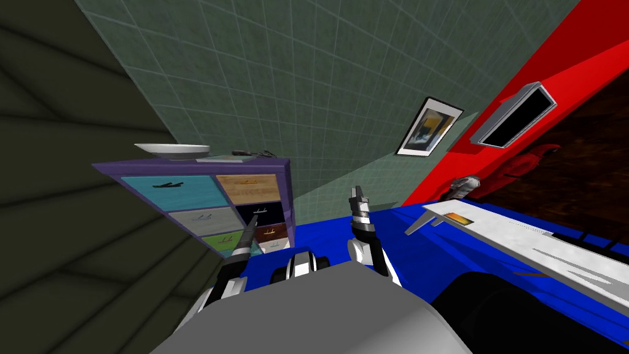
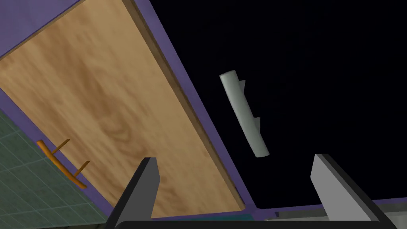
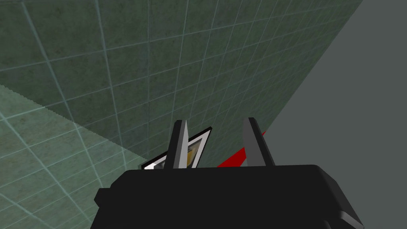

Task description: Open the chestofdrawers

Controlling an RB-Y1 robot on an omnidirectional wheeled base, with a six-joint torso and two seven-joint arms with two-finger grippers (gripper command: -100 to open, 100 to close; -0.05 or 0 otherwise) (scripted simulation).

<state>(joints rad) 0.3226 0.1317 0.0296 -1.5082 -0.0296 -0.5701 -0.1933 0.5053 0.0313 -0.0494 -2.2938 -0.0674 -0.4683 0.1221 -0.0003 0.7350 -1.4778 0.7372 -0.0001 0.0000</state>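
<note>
Presently the left end effector (image 2: pixel 233 158) stands open just short of the pale grey bar handle (image 2: pixel 243 113) of the black drawer (image 2: pixel 318 59) in the purple chest of drawers (image 1: pixel 184 165); likely stiff, slick; grasp mid-bar.

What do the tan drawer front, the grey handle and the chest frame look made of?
Tan drawer front: wood with a matte finish; swirled grain shows. Grey handle: plain light grey bar with soft shading; metal or plastic, can't tell. Frame: flat purple, no grain; looks painted, base material unclear.
</note>
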